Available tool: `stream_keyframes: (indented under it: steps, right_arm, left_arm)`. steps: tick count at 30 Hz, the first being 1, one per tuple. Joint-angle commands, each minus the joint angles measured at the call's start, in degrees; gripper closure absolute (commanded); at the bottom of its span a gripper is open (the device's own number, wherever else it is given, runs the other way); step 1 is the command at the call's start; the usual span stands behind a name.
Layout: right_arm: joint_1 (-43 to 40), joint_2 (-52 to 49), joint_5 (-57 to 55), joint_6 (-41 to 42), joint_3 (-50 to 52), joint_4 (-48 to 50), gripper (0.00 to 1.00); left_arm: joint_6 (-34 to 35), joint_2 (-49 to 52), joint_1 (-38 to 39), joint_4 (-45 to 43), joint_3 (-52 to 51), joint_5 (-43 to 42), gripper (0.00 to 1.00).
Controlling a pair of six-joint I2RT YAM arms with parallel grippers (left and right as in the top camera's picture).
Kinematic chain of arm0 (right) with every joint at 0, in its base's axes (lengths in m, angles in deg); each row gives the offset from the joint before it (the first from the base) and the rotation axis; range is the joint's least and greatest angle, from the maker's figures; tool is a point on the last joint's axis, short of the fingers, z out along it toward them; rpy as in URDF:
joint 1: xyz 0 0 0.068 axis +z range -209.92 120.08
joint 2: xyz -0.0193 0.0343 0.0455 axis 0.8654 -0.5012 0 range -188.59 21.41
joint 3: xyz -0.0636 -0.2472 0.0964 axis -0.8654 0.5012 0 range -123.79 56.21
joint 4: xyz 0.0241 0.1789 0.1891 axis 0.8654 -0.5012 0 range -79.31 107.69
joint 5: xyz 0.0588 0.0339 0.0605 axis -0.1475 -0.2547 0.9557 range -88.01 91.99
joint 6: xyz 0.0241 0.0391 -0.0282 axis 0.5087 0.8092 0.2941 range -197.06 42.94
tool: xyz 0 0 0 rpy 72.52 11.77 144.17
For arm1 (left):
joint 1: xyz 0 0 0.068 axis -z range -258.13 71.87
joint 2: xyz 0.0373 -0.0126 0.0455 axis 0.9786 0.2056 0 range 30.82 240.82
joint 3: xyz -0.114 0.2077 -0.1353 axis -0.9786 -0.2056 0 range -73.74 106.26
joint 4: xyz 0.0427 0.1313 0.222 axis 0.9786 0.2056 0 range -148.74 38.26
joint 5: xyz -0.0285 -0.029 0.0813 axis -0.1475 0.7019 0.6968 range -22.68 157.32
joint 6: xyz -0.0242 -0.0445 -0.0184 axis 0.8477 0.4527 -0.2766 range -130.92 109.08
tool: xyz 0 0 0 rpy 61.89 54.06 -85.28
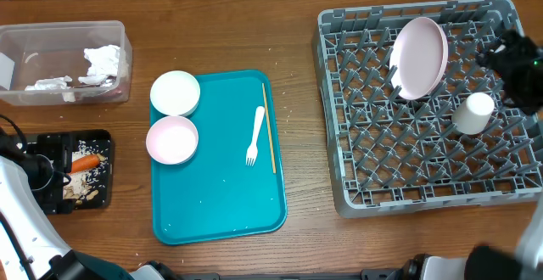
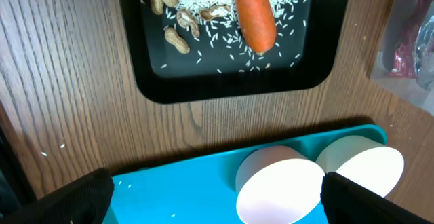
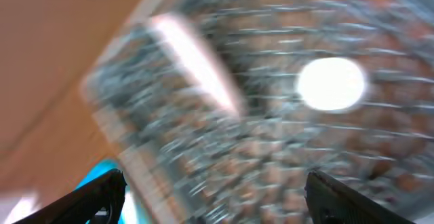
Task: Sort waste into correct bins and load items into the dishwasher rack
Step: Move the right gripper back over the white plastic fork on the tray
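A teal tray (image 1: 219, 212) holds a white bowl (image 1: 175, 92), a pink bowl (image 1: 171, 139), a white fork (image 1: 254, 136) and a wooden chopstick (image 1: 269, 127). The grey dishwasher rack (image 1: 424, 187) holds a pink plate (image 1: 420, 57) on edge and a white cup (image 1: 473, 113). My left gripper (image 1: 49, 168) is open and empty above the black tray (image 1: 100, 140). In the left wrist view my open fingers (image 2: 217, 203) frame the pink bowl (image 2: 281, 187). My right gripper (image 1: 512, 59) moves fast, open and empty over the rack's far right. The blurred right wrist view (image 3: 224, 203) shows the cup (image 3: 331, 83).
The black tray holds a carrot (image 2: 254, 13), rice and peanuts (image 2: 178, 39). A clear bin (image 1: 64, 27) with crumpled paper stands at the back left. Bare wooden table lies between the teal tray and the rack.
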Motion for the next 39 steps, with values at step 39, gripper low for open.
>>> stream_keyframes:
  steps: [39]
  right_arm:
    - [61.0,-33.8,-12.1,12.2,1.9,24.0,0.05]
  left_arm:
    - [1.0,0.2,-0.2,0.1,-0.2,0.6,0.0]
